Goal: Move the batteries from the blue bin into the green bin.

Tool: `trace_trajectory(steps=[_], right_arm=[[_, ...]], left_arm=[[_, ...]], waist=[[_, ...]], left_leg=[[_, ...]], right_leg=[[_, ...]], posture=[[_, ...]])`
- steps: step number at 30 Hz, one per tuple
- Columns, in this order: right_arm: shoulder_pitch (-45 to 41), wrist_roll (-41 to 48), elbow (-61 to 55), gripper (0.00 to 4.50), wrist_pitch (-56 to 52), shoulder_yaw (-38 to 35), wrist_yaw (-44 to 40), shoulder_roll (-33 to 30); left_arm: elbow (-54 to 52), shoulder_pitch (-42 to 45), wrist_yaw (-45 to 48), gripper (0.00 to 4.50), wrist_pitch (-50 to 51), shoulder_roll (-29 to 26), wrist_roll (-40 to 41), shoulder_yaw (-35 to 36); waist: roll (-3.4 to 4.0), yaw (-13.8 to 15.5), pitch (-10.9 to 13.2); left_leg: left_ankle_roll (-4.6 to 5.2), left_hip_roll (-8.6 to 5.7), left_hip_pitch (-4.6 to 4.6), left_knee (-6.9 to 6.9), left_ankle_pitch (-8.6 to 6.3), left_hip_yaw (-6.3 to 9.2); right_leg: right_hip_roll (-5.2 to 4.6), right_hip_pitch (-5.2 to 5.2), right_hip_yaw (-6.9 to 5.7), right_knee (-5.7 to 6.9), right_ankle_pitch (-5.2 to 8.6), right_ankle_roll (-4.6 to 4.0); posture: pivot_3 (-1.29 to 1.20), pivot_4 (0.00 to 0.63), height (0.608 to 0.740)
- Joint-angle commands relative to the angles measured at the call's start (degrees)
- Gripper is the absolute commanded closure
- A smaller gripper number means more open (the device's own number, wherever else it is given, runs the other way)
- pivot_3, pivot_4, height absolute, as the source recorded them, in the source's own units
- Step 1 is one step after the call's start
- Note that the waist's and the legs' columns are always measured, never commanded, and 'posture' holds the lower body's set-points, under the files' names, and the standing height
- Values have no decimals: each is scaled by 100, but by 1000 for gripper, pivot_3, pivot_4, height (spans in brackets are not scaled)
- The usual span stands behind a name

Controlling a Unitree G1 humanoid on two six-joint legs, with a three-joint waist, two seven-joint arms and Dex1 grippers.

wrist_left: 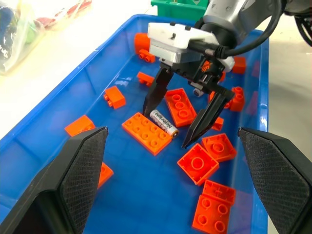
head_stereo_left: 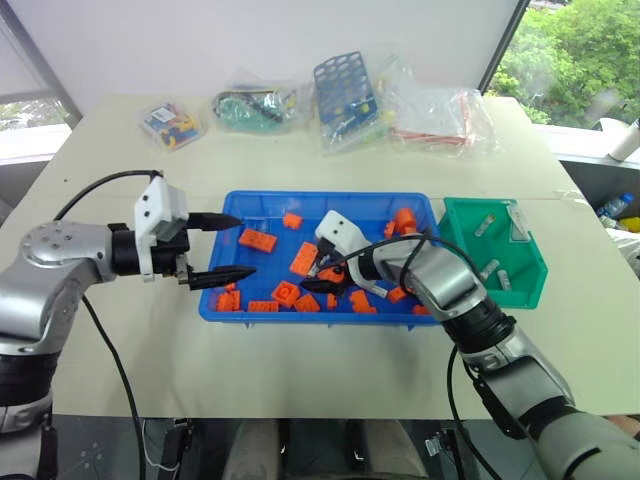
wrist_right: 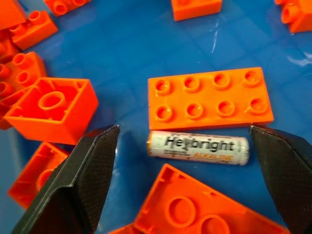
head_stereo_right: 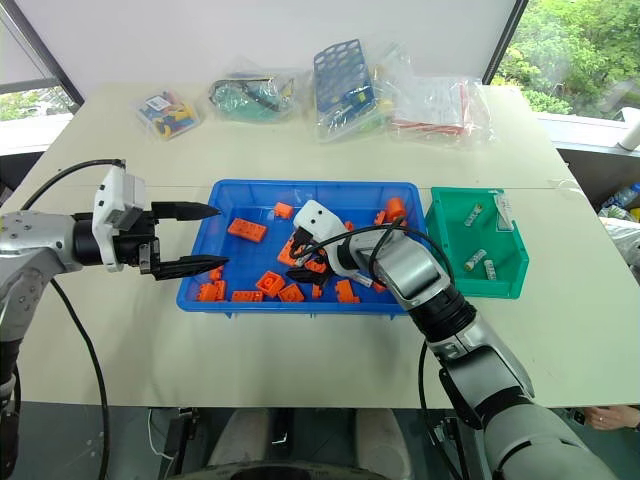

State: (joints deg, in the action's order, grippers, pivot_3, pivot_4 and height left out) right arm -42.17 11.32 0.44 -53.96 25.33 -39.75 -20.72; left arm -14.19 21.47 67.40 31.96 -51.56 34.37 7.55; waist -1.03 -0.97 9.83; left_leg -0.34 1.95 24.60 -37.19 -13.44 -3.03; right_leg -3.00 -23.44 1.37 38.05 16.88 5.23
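The blue bin (head_stereo_left: 330,196) lies mid-table, strewn with orange bricks. One silver battery (wrist_right: 197,147) with printed lettering rests on its floor beside a long orange brick (wrist_right: 209,97). My right gripper (wrist_left: 165,129) is down inside the bin and open, with one finger on each side of that battery (wrist_left: 163,122) and neither touching it. At the bin's left end, my left gripper (head_stereo_left: 245,246) hovers open above the rim with nothing in it. To the right of the blue bin stands the green bin (head_stereo_left: 500,298), which holds three batteries (head_stereo_left: 489,268).
Several orange bricks (head_stereo_left: 303,258) crowd the floor around the battery. At the back of the table lie clear bags of parts (head_stereo_left: 172,123) (head_stereo_left: 440,115) and a blue perforated rack (head_stereo_left: 345,88). Bare tabletop runs in front of both bins.
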Motion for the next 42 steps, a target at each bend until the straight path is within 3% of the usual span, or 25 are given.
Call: trace_trajectory(steps=[1, 2, 4, 8, 12, 16, 20, 21, 25, 37, 42], right_arm=[[90, 9, -63, 1937, -42, -134, -19, -17], [86, 41, -114, 2279, -83, -197, -17, -18], [50, 191, -318, 2268, -256, -440, -39, -43], [-399, 967, -839, 2268, -1137, -1892, -42, -227], [-507, 1107, -722, 2268, -1592, -3135, -6, -1448], [204, 994, -608, 2268, -1415, -3480, -165, -2609], [969, 1019, -644, 2268, -1291, -3776, -210, -3156], [1105, 1068, -693, 1768, -1322, -3840, -188, -3166], [1368, 970, -741, 36, -1081, -3773, -76, -3210], [23, 1503, -922, 36, -689, -3204, -810, -3151], [272, 1272, -1564, 36, -197, -1868, -1497, -3295]], left_arm=[[-193, 168, 104, 0, 77, -39, 206, 31], [-195, 198, 113, 0, 102, -26, 235, 23], [-222, 261, 127, 0, 164, 0, 299, -7], [-277, 442, 219, 0, 277, 101, 431, -144], [-165, 617, 261, 0, 162, 301, 386, -332], [-23, 701, 314, 0, 52, 426, 287, -475], [112, 787, 382, 0, -58, 523, 188, -577], [153, 815, 404, 0, -98, 537, 157, -605], [319, 941, 456, 0, -206, 590, 54, -679], [302, 914, 365, 0, -264, 605, -18, -580], [253, 860, 308, 0, -270, 606, -12, -565]], waist=[[0, -2, 0], [0, -1, 0], [0, 1, 0], [1, 25, 1], [0, 125, 1], [-4, 143, -2], [3, 50, 2], [3, 2, 2], [4, -40, 1], [6, 6, 3], [5, 10, 3]], left_leg=[[0, 0, 0, 0, 0, 0], [0, 0, 0, 0, 0, 0], [0, 1, 0, 0, 0, 0], [0, 1, 2, 0, 0, 1], [0, -2, 3, -2, 0, 4], [5, -8, 2, 9, -3, -2], [6, -8, 0, 7, -3, -8], [6, -8, -1, 7, -3, -7], [6, 1, -14, 6, -3, -6], [5, 4, -10, 6, -3, -3], [6, 12, -9, 5, -3, -3]], right_leg=[[1, 0, 0, 0, 0, 0], [1, 0, 0, 0, 0, 0], [2, 0, 0, 0, 0, 0], [1, -1, 0, 1, 0, 0], [-7, 4, -3, -2, 0, 0], [-11, 10, -5, -27, 1, -1], [3, 7, 5, -23, 0, 0], [4, 6, 7, -16, 0, 0], [23, 6, 16, -7, 0, -1], [21, 5, 15, -8, 1, -2], [20, 5, 15, -8, 1, -2]], posture=[[0, 150, 739], [0, 150, 739], [0, 150, 739], [0, 150, 739], [0, 150, 739], [0, 150, 739], [0, 150, 739], [0, 150, 739], [0, 150, 739], [0, 150, 739], [0, 150, 739]])
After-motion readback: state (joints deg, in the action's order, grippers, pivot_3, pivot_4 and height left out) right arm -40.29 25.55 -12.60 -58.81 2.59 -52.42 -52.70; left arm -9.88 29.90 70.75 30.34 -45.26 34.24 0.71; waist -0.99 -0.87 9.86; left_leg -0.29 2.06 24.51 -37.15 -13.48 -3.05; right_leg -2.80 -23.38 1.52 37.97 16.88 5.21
